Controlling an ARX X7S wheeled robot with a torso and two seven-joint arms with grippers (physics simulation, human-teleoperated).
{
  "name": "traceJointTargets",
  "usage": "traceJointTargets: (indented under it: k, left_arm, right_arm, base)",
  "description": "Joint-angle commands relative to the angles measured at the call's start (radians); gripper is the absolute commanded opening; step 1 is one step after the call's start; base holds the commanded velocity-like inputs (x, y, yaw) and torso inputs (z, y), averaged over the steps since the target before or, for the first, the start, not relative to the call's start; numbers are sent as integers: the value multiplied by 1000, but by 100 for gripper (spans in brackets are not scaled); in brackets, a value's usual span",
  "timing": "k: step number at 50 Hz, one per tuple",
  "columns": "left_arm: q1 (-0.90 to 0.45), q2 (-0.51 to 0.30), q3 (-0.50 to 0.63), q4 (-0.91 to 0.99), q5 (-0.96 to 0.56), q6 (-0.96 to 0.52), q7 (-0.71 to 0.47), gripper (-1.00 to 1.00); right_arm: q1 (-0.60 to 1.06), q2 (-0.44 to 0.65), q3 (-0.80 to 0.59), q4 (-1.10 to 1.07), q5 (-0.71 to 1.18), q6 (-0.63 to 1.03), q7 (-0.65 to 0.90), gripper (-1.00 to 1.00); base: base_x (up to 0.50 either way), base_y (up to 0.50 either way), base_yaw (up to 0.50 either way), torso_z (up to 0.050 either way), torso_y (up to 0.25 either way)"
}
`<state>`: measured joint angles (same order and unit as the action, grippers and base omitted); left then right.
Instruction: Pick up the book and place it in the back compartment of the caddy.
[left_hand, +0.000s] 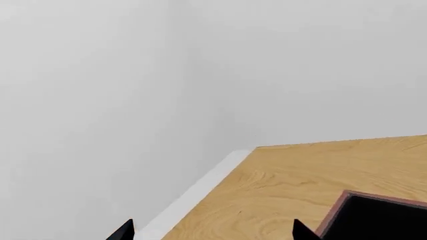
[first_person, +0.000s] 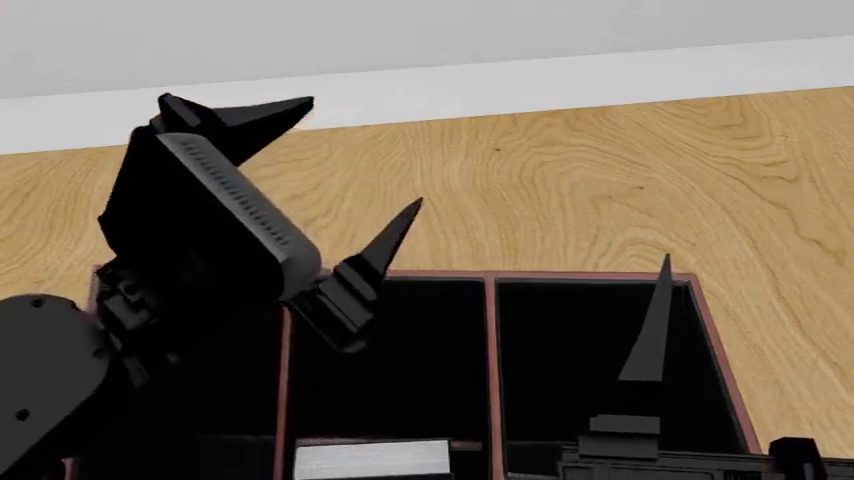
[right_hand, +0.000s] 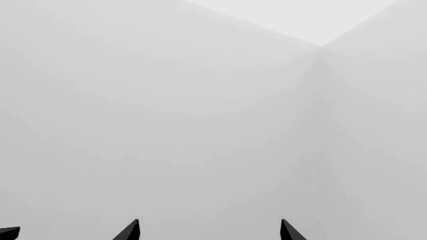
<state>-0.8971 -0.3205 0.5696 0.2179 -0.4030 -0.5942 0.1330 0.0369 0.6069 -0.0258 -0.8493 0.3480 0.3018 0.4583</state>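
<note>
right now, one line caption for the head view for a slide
Left gripper, jaws open and empty, raised above the dark-red caddy on the wooden table.

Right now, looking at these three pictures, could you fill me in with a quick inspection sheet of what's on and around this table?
Surface: light wooden table, bare where visible.
Job's things: dark-red caddy with black cells and thin red dividers sits at the near edge of the head view; a grey-white striped block shows low in it, possibly the book's page edges, cannot tell.
Clutter: nothing seen.
Grippers: left gripper raised over the caddy's left side, fingers spread, empty; right gripper shows open, empty tips facing the wall.
Cables: nothing seen.
Surroundings: plain pale wall and a white strip along the table's far edge.
</note>
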Motion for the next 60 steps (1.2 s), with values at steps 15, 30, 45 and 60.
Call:
traceJointTargets:
  k: [15, 30, 45, 60]
  left_arm:
    - [119, -7, -144, 172, -3, 56, -204, 100]
    - [201, -31, -142, 214, 81, 151, -271, 100]
    - [262, -56, -150, 326, 89, 145, -320, 100]
    - [350, -80, -206, 379, 67, 201, -351, 100]
  right_arm:
    - [29, -8, -35, 17, 2, -1, -10, 100]
    - [66, -12, -65, 24, 4, 31, -9, 100]
    - [69, -8, -68, 17, 9, 37, -7, 100]
    - [74, -5, -73, 16, 7, 45, -2, 100]
  base:
    - [0, 0, 0, 0, 0]
    - [0, 0, 0, 0, 0]
    - [0, 0, 0, 0, 0]
    - [0, 0, 0, 0, 0]
